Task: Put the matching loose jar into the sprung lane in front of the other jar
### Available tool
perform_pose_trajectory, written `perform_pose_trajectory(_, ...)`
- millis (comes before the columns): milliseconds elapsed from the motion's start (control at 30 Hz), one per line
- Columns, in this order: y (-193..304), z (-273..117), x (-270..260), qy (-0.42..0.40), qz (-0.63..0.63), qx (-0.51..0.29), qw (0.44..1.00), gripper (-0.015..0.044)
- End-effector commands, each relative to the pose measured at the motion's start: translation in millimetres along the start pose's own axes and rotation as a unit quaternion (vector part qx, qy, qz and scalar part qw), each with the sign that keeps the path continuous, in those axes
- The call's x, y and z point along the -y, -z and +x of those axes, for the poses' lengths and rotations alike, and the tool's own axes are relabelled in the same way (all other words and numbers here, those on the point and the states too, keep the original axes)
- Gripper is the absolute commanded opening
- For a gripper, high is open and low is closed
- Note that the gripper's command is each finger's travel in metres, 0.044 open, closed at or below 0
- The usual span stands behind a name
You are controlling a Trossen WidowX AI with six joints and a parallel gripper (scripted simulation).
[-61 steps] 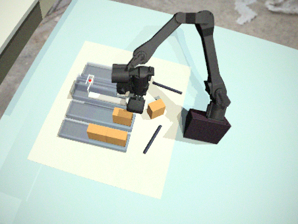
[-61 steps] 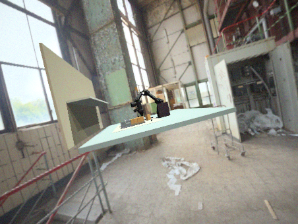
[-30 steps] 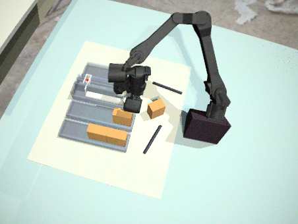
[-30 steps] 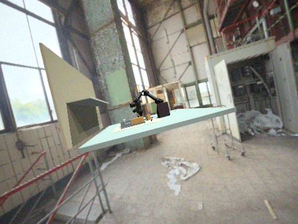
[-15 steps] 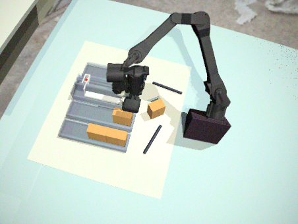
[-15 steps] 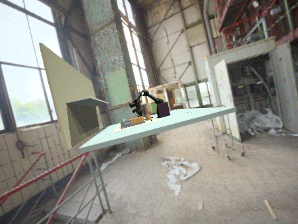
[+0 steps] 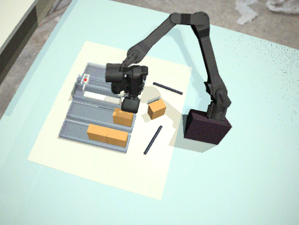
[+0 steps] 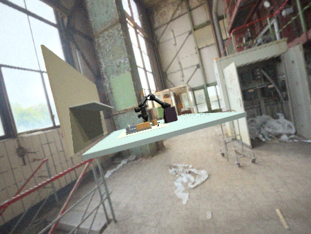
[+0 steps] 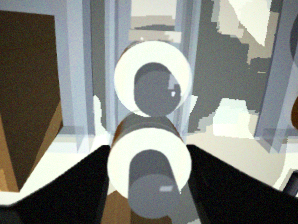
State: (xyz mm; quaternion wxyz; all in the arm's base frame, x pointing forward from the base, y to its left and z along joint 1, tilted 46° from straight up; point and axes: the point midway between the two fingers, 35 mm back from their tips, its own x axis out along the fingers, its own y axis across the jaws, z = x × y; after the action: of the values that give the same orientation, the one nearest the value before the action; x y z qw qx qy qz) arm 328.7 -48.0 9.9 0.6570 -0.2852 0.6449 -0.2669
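Note:
My gripper [image 7: 129, 105] [image 9: 147, 153] is shut on an upright jar with a white rim and grey centre. The held jar [image 9: 150, 139] is at the front end of the sprung lane, in line with the lane jar [image 9: 124, 75]. Seen from above, the two rims are close together; whether the jars touch is unclear. The lane jar stands between the lane's side walls, with a pale band behind it, perhaps the pusher plate. A white strip [image 7: 102, 98] and a white piece with a red dot [image 7: 85, 79] show at the sprung lane. My gripper hides both jars in the top view. The low stop and the held jar's base are hidden.
Orange boxes stand in the neighbouring lanes, one [image 7: 123, 118] close beside my gripper and a longer row [image 7: 107, 135] beyond. A loose orange box [image 7: 157, 109] stands in front of the lanes. Two dark bars [image 7: 167, 88] [image 7: 153, 139] lie on the cream mat [image 7: 96, 169].

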Motion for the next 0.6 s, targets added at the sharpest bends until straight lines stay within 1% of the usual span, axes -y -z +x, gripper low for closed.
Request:
perform_pose_trajectory(0,-9.8,-3.9,2.5,0.002,0.007,0.010,1.000,0.0000)
perform_pose_trajectory(567,-13.6,-6.0,3.3,0.002,0.007,0.010,1.000,0.0000)
